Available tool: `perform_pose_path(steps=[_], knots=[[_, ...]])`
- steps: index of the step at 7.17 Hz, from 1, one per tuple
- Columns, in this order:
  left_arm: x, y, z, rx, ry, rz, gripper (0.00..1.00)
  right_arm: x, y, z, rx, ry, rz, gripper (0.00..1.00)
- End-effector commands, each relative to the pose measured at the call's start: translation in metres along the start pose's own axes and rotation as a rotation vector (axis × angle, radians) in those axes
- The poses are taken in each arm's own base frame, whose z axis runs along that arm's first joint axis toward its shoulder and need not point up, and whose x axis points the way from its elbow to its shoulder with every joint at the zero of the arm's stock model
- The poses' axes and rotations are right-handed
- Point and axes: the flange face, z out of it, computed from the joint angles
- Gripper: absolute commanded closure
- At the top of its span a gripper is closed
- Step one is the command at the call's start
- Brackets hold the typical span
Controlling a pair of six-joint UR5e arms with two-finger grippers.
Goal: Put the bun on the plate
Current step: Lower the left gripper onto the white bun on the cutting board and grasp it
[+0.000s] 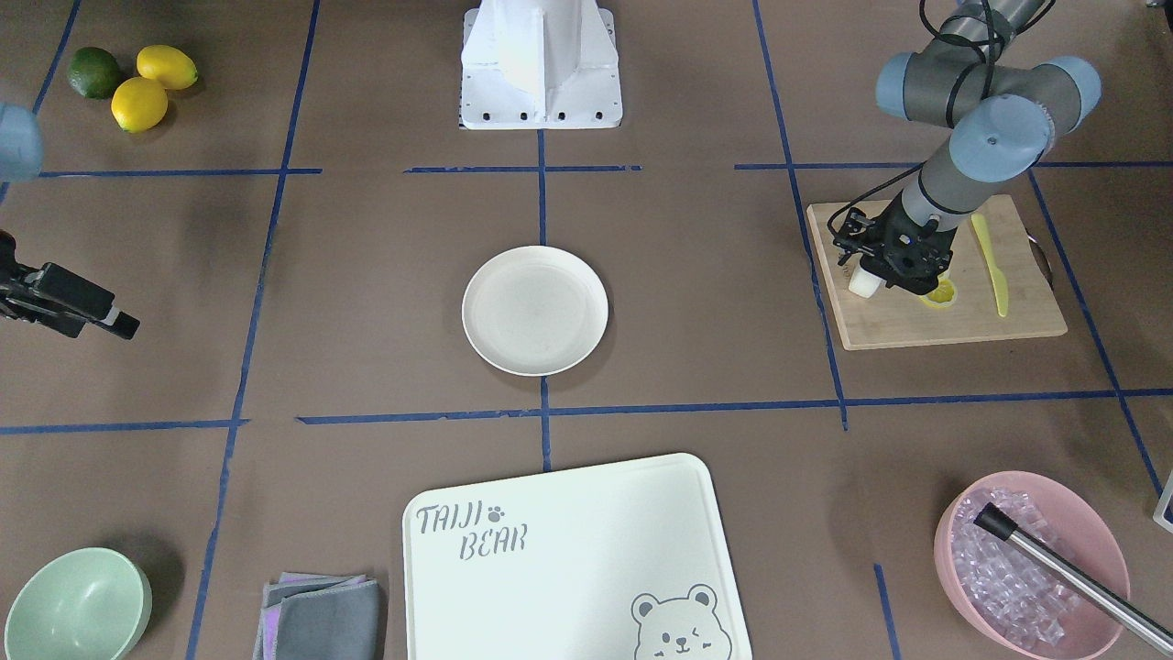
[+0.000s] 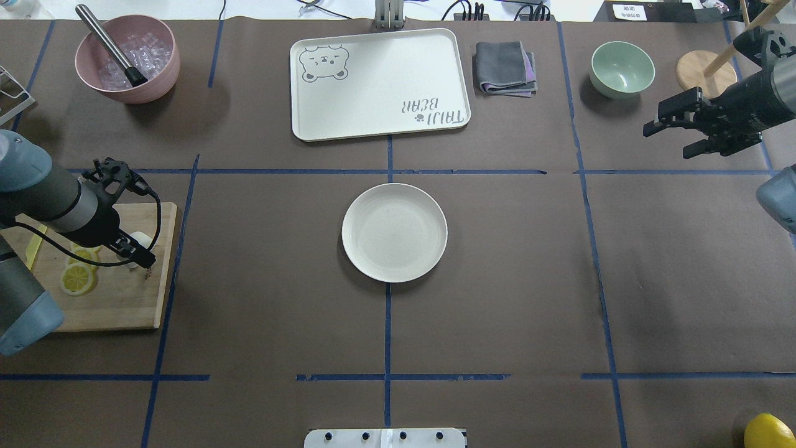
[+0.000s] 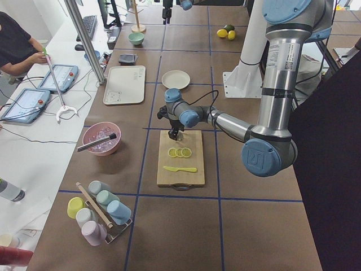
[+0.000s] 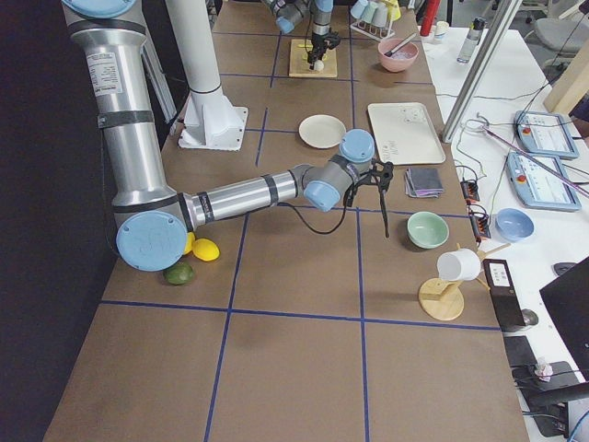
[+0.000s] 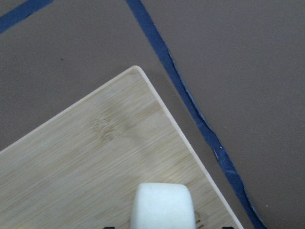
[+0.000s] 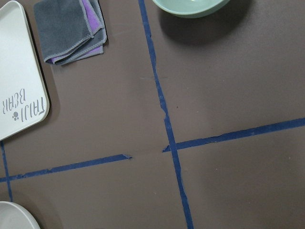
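Note:
The bun (image 1: 864,281) is a small white lump standing on the wooden cutting board (image 2: 118,298), near the board's corner. My left gripper (image 2: 138,249) reaches down over it. In the left wrist view the bun (image 5: 162,205) fills the bottom centre, and the dark fingertips show only at the frame's lower edge, apart from its sides, so the gripper is open around it. The round cream plate (image 2: 394,232) lies bare at the table's middle, well away from the board. My right gripper (image 2: 666,140) hovers open at the far right, holding nothing.
Lemon slices (image 2: 78,277) and a yellow knife (image 1: 992,266) share the cutting board. Along the far edge stand a pink bowl of ice (image 2: 127,59), the bear-printed board (image 2: 379,84), a folded cloth (image 2: 505,67) and a mint-green bowl (image 2: 622,68). Whole lemons and a lime (image 1: 137,78) sit near the robot's right.

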Motion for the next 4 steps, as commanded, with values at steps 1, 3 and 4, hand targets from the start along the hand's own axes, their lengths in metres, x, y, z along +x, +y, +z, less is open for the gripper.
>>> perform_pose_path(steps=[1, 3, 4], knots=[[-0.0003, 0.0002, 0.0003, -0.001, 0.0, 0.0, 0.34, 0.0007, 0.0003, 0.0, 0.0, 0.0, 0.0, 0.0], [-0.0003, 0.0002, 0.0003, -0.001, 0.0, -0.003, 0.56, 0.0016, 0.0003, 0.0002, 0.001, 0.001, 0.0, 0.0], [0.0014, -0.0008, -0.0012, 0.002, 0.002, -0.01, 0.64, 0.0017, 0.0003, 0.0002, 0.001, 0.001, 0.0, 0.0]])
